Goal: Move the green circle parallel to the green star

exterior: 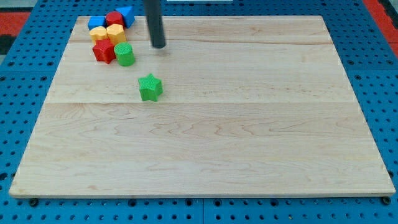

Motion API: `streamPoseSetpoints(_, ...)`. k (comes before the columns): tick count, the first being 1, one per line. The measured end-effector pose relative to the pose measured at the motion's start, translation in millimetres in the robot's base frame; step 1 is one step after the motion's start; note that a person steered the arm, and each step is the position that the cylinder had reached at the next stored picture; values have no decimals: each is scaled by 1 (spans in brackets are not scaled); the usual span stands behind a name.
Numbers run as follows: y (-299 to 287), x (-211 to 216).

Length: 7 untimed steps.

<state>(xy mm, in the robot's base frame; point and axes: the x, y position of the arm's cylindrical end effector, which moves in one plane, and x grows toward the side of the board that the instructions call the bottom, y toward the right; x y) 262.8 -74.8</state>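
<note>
The green circle [124,54], a short cylinder, stands near the view's top left, touching a red star [104,51] on its left. The green star [150,87] lies apart, below and to the right of the circle. My tip [159,45] rests on the board to the right of the green circle and a little above it, with a gap between them, and well above the green star.
A cluster sits at the view's top left: a blue block [96,23], a red block [114,19], a blue block [127,15], a yellow block [99,34] and a yellow block [115,33]. The wooden board [249,137] lies on a blue pegboard [379,74].
</note>
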Motion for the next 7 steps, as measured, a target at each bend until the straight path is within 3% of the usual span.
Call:
streamPoseSetpoints(1,-18,-16)
streamPoseSetpoints(4,-94,16)
streamPoseSetpoints(5,-68,37)
streamPoseSetpoints(7,-40,119)
